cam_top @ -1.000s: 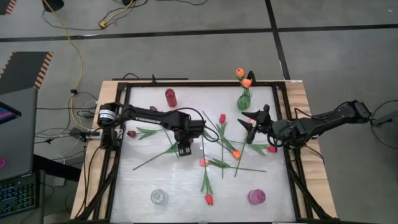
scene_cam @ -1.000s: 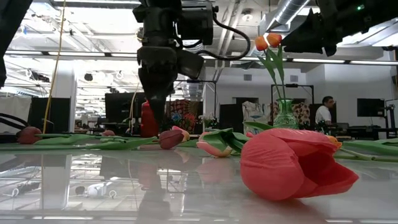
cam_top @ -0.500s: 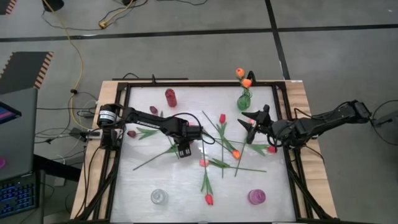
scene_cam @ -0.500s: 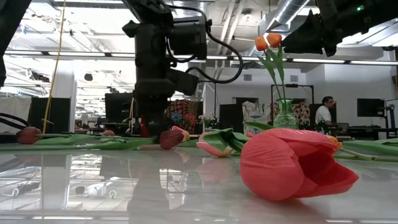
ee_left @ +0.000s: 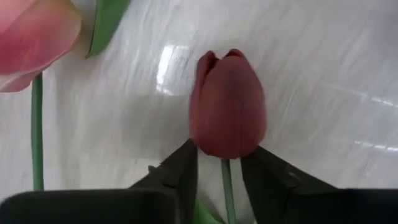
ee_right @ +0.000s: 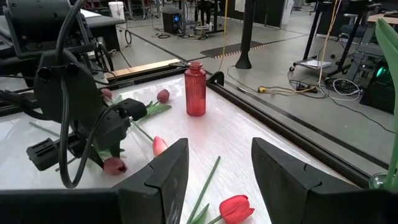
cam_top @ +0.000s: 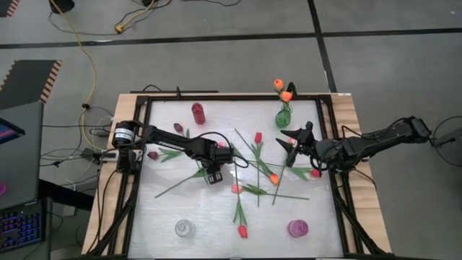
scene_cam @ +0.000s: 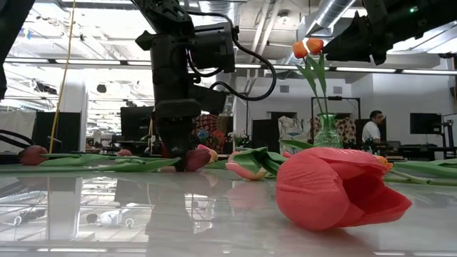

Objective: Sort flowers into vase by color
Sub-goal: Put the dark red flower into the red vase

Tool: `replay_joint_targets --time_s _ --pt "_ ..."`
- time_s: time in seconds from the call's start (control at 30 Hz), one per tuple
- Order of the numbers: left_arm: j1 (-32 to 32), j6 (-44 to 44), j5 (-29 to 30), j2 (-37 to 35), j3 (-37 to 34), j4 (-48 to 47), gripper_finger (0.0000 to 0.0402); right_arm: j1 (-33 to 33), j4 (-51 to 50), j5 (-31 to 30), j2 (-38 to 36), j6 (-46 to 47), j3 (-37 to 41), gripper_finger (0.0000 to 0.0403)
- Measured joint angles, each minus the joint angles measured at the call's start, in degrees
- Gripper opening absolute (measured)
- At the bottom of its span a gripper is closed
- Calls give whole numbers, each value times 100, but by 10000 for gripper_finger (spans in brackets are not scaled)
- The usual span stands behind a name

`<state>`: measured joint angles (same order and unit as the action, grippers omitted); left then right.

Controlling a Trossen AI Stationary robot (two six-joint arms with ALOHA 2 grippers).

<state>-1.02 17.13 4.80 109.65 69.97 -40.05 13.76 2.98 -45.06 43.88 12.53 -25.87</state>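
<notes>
A dark maroon tulip (ee_left: 227,102) lies flat on the white table, with my left gripper (ee_left: 221,158) low over it and open. The two fingers stand on either side of its thin green stem (ee_left: 227,186), just behind the head. The low view shows this gripper (scene_cam: 178,146) down at the table beside the same tulip head (scene_cam: 198,157). In the high view the gripper (cam_top: 213,175) hides the head. My right gripper (cam_top: 292,144) hangs open above the table's right side, holding nothing. Two orange tulips (cam_top: 282,90) stand in the green vase (cam_top: 283,115).
A red bottle vase (cam_top: 198,113) stands at the far side; a clear vase (cam_top: 185,229) and a purple vase (cam_top: 297,229) stand near the near edge. Several tulips lie loose mid-table: pink (cam_top: 236,188), red (cam_top: 243,231), orange (cam_top: 274,177). A black frame (cam_top: 137,180) rims the table.
My left gripper has come down from well above the table until its fingers reach the maroon tulip, shifting slightly toward the near edge. The tulip has stayed where it lay. The right arm has kept still.
</notes>
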Motion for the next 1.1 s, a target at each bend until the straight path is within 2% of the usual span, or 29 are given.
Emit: replay_joint_targets --time_s 0.27,0.73,1.1 --pt "-2 181 40 0 8 19 6 -2 0 0 0 0 0 203" --pt "-11 133 -936 11 543 231 3 0 0 0 0 2 0 203" --pt "-163 -253 -1833 -140 796 1312 2 0 4 0 0 2 0 203"
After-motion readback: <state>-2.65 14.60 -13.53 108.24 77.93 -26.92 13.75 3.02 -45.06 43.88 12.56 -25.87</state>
